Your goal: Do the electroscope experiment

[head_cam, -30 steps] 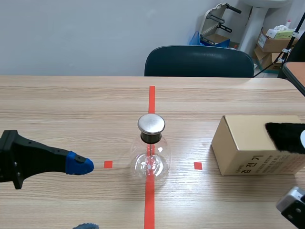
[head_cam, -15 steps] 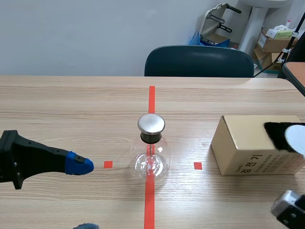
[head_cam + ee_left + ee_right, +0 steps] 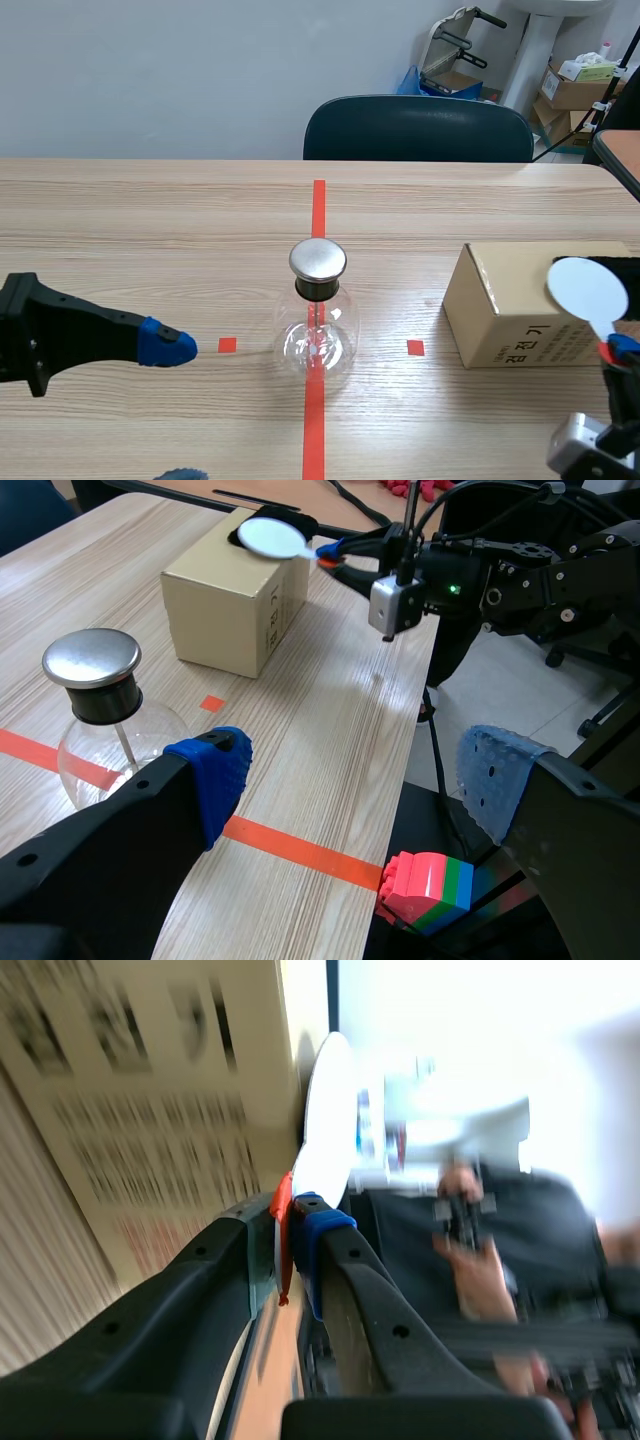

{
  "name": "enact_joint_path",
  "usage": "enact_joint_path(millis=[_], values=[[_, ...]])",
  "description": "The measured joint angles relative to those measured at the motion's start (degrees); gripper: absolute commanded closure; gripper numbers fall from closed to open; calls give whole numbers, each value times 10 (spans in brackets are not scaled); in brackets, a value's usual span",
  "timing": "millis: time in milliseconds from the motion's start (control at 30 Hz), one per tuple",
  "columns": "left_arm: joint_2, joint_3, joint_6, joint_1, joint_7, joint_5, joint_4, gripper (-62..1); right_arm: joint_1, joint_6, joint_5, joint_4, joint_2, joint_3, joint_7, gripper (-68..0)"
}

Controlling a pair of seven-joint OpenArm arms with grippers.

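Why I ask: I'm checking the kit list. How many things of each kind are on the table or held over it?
glass electroscope flask: 1
cardboard box: 1
white disc paddle: 1
black fuzzy cloth on the box: 1
Total: 4

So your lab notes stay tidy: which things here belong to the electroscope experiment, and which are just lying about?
Belong to the job:
electroscope
disc, held in the right pincer

Lying about:
box
chair
toy brick, off the table
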Motion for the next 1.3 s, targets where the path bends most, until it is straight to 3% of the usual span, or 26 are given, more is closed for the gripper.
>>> enact_joint_path(millis=[67,133,200,267,367,433,500,567,633,667,767,833,900,1000,1033,1100,1233,1300], values=[[0,0,0,0,0,0,0,-452,0,0,1,0,-3,0,-39,-9],[0,0,0,0,0,0,0,-452,0,0,6,0,-4,-1,-124,-9],[0,0,0,0,0,0,0,-452,0,0,12,0,-3,2,-160,-9],[0,0,0,0,0,0,0,-452,0,0,10,0,-1,3,-114,-9],[0,0,0,0,0,0,0,-452,0,0,2,0,2,1,2,-9],[0,0,0,0,0,0,0,-452,0,0,0,0,2,1,18,-9],[0,0,0,0,0,0,0,-452,0,0,4,0,0,1,-29,-9],[0,0,0,0,0,0,0,-452,0,0,12,0,-1,0,-116,-9],[0,0,0,0,0,0,0,-452,0,0,16,0,0,3,-144,-9],[0,0,0,0,0,0,0,-452,0,0,14,0,2,3,-129,-9],[0,0,0,0,0,0,0,-452,0,0,7,0,3,2,-3,-9],[0,0,0,0,0,0,0,-452,0,0,2,0,2,1,48,-9],[0,0,0,0,0,0,0,-452,0,-1,3,0,-2,0,12,-9],[0,0,0,0,0,0,0,-452,0,-2,14,0,-6,-2,-134,-9],[0,0,0,0,0,0,0,-452,0,-2,16,0,-4,-1,-160,-9],[0,0,0,0,0,0,0,-452,0,-2,11,0,1,3,-119,-9],[0,0,0,0,0,0,0,-452,0,-4,0,0,3,1,36,-9],[0,0,0,0,0,0,0,-452,0,-10,0,0,-1,-2,16,-9]])
